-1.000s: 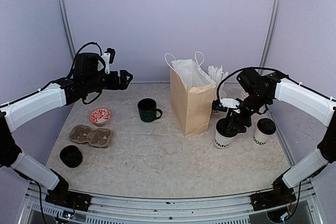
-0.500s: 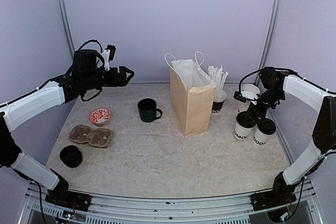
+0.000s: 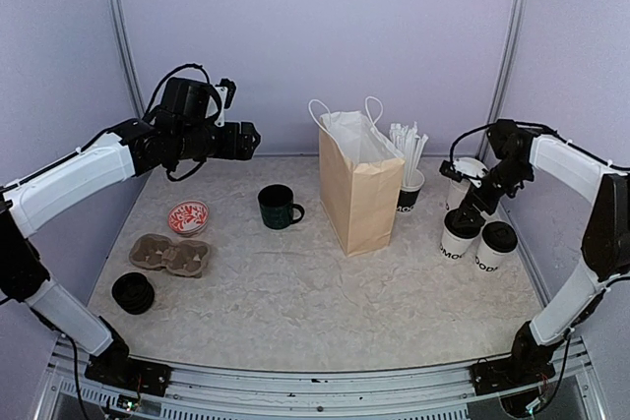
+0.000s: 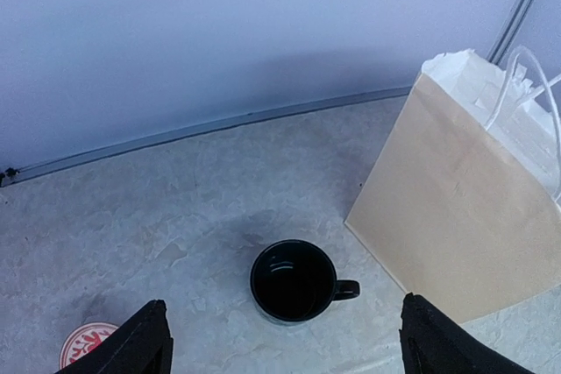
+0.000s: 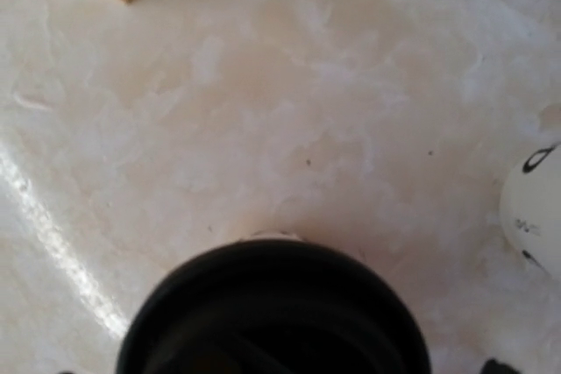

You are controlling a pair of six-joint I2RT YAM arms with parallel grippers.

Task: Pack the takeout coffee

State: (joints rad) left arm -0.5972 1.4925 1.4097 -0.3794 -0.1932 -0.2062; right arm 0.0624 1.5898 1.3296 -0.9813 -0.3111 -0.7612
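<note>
right of paper bag (image 3: 360, 194); right tool (image 3: 468, 213) released over lidded cup (image 3: 454, 245); left tool (image 3: 249, 141) released, raised

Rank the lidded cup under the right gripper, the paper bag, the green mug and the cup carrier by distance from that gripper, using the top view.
1. Lidded cup, directly beneath the right gripper.
2. Paper bag, to its left, mid-scene.
3. Green mug, left of the bag.
4. Cup carrier, far left side.

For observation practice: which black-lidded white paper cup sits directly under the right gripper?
The white cup nearer the brown paper bag; the right gripper hangs over its lid, its twin stands clear.
</note>
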